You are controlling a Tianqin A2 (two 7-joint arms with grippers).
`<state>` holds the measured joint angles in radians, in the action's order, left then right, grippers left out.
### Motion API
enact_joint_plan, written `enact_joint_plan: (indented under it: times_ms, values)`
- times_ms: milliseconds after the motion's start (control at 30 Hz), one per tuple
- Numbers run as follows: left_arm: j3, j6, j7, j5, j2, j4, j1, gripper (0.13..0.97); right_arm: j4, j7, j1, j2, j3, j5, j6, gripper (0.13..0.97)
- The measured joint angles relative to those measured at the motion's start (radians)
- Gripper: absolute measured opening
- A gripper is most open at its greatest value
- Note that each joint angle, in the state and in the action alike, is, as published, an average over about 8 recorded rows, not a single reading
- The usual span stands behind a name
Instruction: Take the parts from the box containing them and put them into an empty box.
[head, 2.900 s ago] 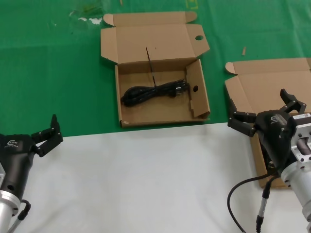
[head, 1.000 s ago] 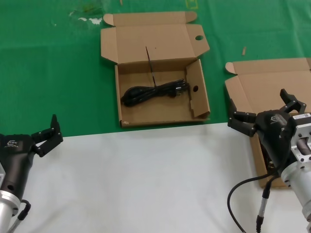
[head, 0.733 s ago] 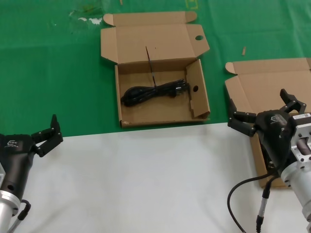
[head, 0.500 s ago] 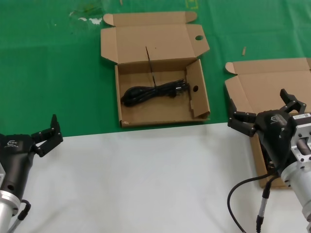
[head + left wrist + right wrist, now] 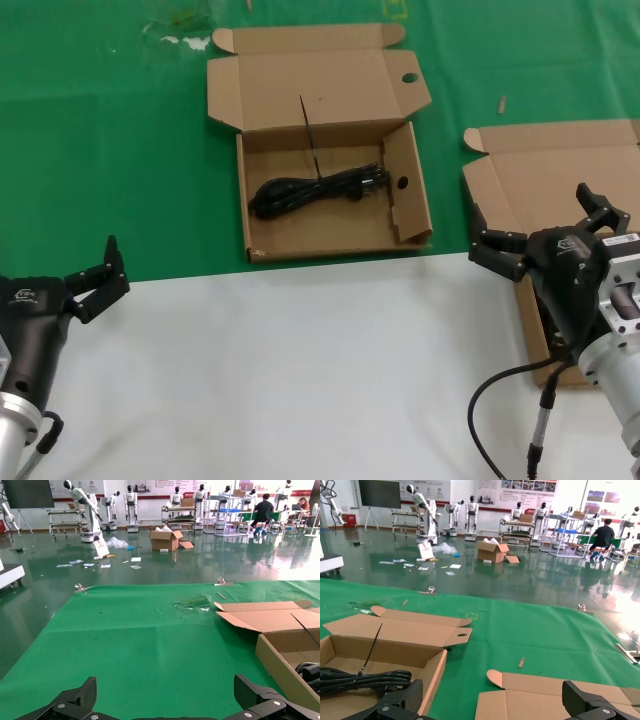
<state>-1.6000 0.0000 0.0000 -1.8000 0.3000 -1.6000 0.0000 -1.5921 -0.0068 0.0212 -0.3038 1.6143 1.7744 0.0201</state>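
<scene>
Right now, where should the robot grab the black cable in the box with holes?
Probably at the middle of the black cable, near its tie, coming straight down from above. It lies flat and slim across the box, walls all round, so only the top is open.

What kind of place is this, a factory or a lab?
Probably a robot workshop or demonstration hall: white humanoid robots line the far wall, metal shelving racks stand behind, and brown cardboard boxes sit on the glossy floor.
</scene>
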Motion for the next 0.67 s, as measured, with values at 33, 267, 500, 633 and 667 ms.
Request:
enact_joint_plan:
  times_ms: [33, 267, 500, 633, 667]
  values:
    - [0.0, 0.0, 0.0, 0.0, 0.0, 0.0, 0.0, 0.966, 0.0, 0.0, 0.0, 0.0, 0.0, 0.0, 0.0, 0.966]
    - [0.0, 0.0, 0.0, 0.0, 0.0, 0.0, 0.0, 0.966, 0.0, 0.0, 0.0, 0.0, 0.0, 0.0, 0.0, 0.966]
    - [0.0, 0.0, 0.0, 0.0, 0.0, 0.0, 0.0, 0.966, 0.0, 0.0, 0.0, 0.0, 0.0, 0.0, 0.0, 0.966]
    - [0.0, 0.0, 0.0, 0.0, 0.0, 0.0, 0.0, 0.966, 0.0, 0.0, 0.0, 0.0, 0.0, 0.0, 0.0, 0.966]
    - [0.0, 0.0, 0.0, 0.0, 0.0, 0.0, 0.0, 0.966, 0.0, 0.0, 0.0, 0.0, 0.0, 0.0, 0.0, 0.966]
